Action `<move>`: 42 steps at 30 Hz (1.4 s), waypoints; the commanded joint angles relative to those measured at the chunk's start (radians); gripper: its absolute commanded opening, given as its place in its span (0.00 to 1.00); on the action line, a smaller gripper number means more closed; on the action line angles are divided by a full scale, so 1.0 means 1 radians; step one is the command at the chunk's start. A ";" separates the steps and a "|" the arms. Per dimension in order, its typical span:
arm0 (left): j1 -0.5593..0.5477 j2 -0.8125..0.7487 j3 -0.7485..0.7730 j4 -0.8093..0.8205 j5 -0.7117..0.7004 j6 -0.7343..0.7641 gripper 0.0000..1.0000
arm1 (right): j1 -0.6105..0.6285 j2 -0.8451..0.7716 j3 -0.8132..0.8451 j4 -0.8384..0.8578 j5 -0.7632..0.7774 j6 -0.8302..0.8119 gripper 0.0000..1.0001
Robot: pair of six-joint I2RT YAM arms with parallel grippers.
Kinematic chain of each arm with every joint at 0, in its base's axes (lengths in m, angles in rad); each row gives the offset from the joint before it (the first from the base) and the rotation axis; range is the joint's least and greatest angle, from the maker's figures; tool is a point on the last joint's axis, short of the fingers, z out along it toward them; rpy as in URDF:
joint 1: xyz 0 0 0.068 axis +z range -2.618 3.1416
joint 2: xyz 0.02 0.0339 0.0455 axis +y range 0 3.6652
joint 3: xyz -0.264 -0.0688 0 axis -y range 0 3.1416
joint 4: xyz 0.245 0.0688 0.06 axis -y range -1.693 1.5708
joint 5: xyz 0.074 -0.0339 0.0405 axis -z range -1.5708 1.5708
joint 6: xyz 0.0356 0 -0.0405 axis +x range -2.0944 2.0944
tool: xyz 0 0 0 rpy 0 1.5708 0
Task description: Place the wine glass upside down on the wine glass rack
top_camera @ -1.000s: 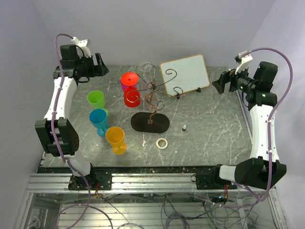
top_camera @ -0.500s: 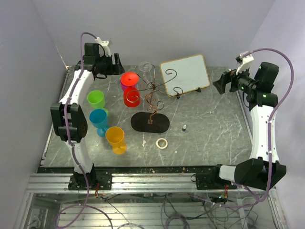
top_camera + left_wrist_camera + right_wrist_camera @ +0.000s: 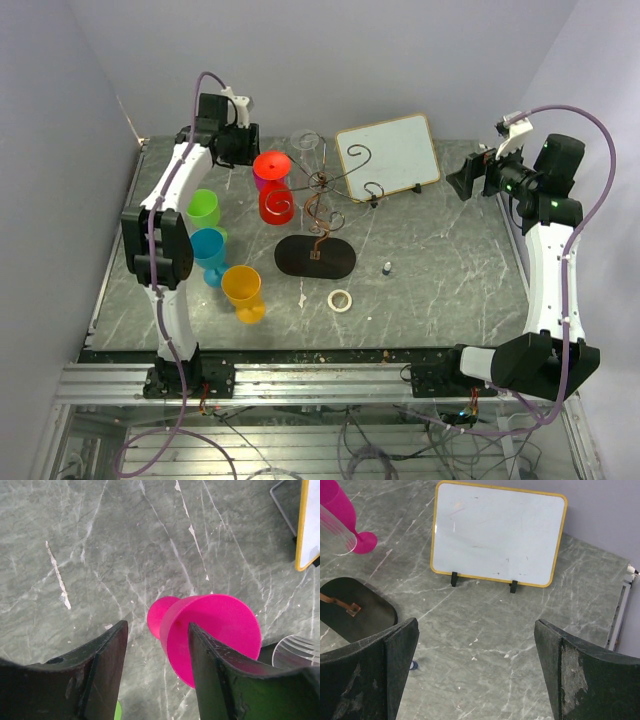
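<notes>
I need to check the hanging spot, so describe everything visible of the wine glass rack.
The wine glass rack stands upright near the middle of the table. It is thin dark-brown wire: a stem rises from a flat black oval base and spreads into curled scroll arms. The base lies flat on the grey marbled surface. A red glass overlaps its left arm; whether it hangs there is unclear.

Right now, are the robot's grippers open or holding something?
Left gripper: open, holding nothing.
Right gripper: open, holding nothing.
</notes>
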State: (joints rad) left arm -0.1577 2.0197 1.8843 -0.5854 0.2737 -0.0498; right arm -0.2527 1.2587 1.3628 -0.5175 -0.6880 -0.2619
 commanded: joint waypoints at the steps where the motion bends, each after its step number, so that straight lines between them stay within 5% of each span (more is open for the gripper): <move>1: -0.032 -0.002 0.014 -0.014 -0.069 0.070 0.60 | -0.013 -0.013 -0.010 0.029 -0.015 0.012 0.99; 21: -0.057 0.059 0.074 -0.070 -0.115 0.135 0.33 | -0.020 -0.019 -0.022 0.034 -0.028 0.011 1.00; 28: -0.057 0.049 0.117 -0.122 -0.123 0.172 0.13 | -0.020 -0.020 -0.021 0.034 -0.030 0.010 1.00; 42: -0.052 -0.307 -0.033 0.114 -0.476 0.418 0.07 | -0.030 -0.048 -0.008 0.020 -0.003 -0.011 1.00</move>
State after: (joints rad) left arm -0.2104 1.8389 1.8797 -0.6399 -0.0666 0.2893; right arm -0.2703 1.2400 1.3499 -0.5060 -0.6979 -0.2558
